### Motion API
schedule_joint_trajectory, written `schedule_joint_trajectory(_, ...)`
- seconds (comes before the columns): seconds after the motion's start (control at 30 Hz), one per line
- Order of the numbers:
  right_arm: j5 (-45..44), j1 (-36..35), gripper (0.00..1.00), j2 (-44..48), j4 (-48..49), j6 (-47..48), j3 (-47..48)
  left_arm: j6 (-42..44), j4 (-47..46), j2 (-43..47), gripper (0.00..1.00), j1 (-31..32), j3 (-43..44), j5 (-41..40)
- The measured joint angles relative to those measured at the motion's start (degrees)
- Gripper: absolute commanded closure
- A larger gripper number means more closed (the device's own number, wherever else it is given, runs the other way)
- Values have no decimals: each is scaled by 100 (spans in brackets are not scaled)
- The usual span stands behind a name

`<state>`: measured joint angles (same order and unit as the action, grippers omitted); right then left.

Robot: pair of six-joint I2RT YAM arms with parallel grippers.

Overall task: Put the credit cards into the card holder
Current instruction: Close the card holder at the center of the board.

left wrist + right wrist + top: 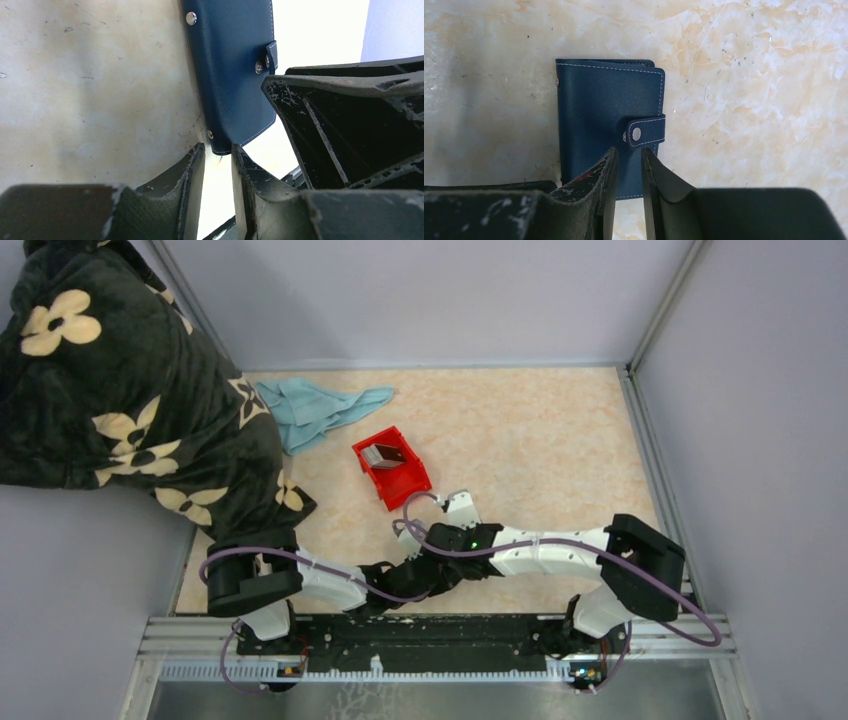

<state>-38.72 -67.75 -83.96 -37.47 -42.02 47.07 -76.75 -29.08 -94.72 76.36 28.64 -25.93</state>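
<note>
The navy card holder (609, 115) was found folded shut on the bench (749, 75) (tab unsnapped). The credit cards (384, 453) were stacked in a red bin (405, 485).

The top camera looks down from high behind both arms. Each wrist camera sits close, sighting along its own fingers (175, 175); both share the card holder (230, 75) at their tips.

Bright even light, blown-out wrist glare
</note>
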Motion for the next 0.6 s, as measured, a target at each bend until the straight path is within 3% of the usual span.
schedule_joint_trajectory(0.6, -66, 59, 83, -107, 42, 151, 68, -20, -52, 2, 65, 0, -31, 2)
